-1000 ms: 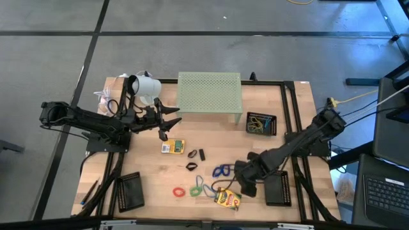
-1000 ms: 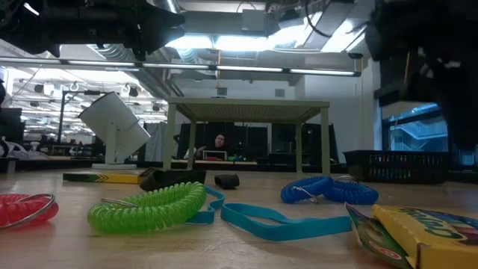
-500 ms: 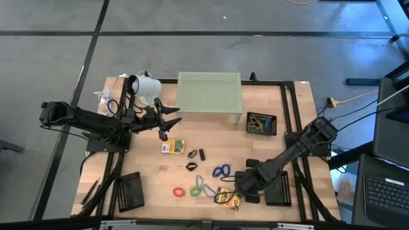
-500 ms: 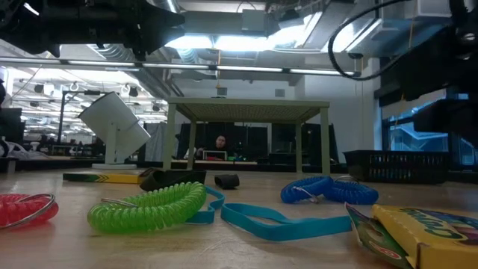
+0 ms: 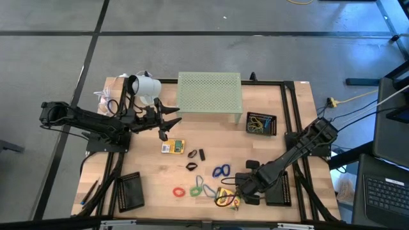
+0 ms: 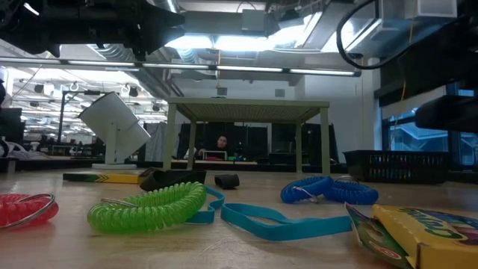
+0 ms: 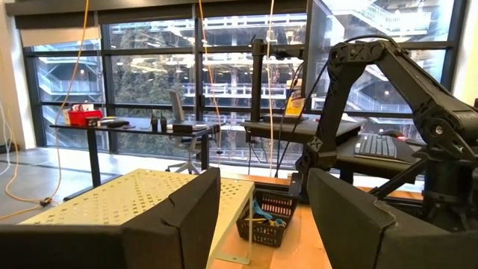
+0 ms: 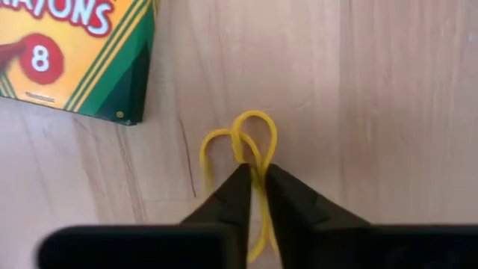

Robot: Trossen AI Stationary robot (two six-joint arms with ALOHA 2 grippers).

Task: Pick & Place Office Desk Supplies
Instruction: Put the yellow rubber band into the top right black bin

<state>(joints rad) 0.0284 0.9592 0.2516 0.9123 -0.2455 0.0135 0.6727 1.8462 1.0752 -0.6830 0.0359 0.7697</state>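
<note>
My right gripper (image 8: 256,173) points down at the table's near right and is shut on a yellow rubber band (image 8: 250,138). The band lies beside a yellow-and-green crayon box (image 8: 71,52), which also shows in the high view (image 5: 225,198). A second crayon box (image 5: 172,147), black clips (image 5: 192,154), a blue coil (image 5: 222,170), a green coil (image 6: 149,205), a red coil (image 6: 26,208) and a blue band (image 6: 276,223) lie flat on the wood. My left gripper (image 7: 261,217) waits open above the table's far left (image 5: 171,119). My right gripper pinches the yellow band's strands (image 8: 257,167) between its two fingertips, coming from above and pointing down. The band's loop (image 8: 254,123) sticks out beyond the fingertips, bunched and crossed over itself, and lies on the wood.
A pale green perforated stand (image 5: 209,92) stands at the far middle, with a white lamp-like object (image 5: 146,84) to its left and a black basket (image 5: 261,123) to its right. Black trays (image 5: 131,190) (image 5: 278,189) sit near the front corners.
My right gripper has sunk and gone toward the table's near edge, ending low beside the crayon box at the near right. In the low view the arm has shifted but still shows at the picture's upper right. The things on the table have kept their places.
</note>
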